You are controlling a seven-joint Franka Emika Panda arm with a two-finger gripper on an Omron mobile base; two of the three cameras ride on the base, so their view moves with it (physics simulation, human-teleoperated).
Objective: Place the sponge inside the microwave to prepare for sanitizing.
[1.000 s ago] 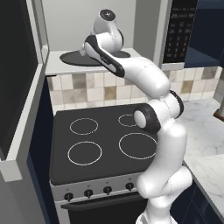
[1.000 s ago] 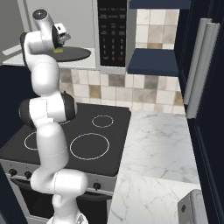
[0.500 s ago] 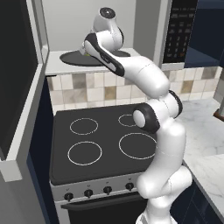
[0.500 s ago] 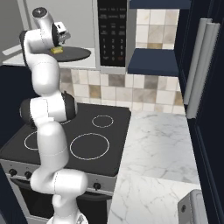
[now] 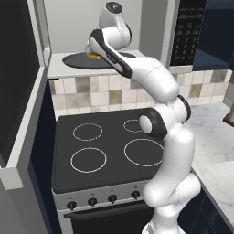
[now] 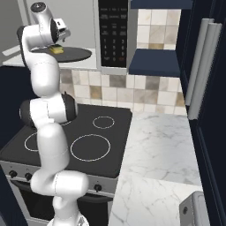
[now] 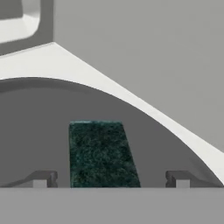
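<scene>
Claw (image 7: 111, 179) now spread wide, sponge (image 7: 101, 154) released flat on microwave (image 6: 114, 31) turntable (image 7: 39, 144), arm raised slightly.

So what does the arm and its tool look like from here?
The arm is glossy white, built of rounded segments with dark grey discs at the joints. The tool ends in two small dark grey, blocky fingertips. No cables or markings are visible.

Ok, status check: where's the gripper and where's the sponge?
Gripper open, inside the microwave, fingertips apart from the sponge. Sponge lies green side up on the turntable, between the fingertips. Nothing in the way.
</scene>
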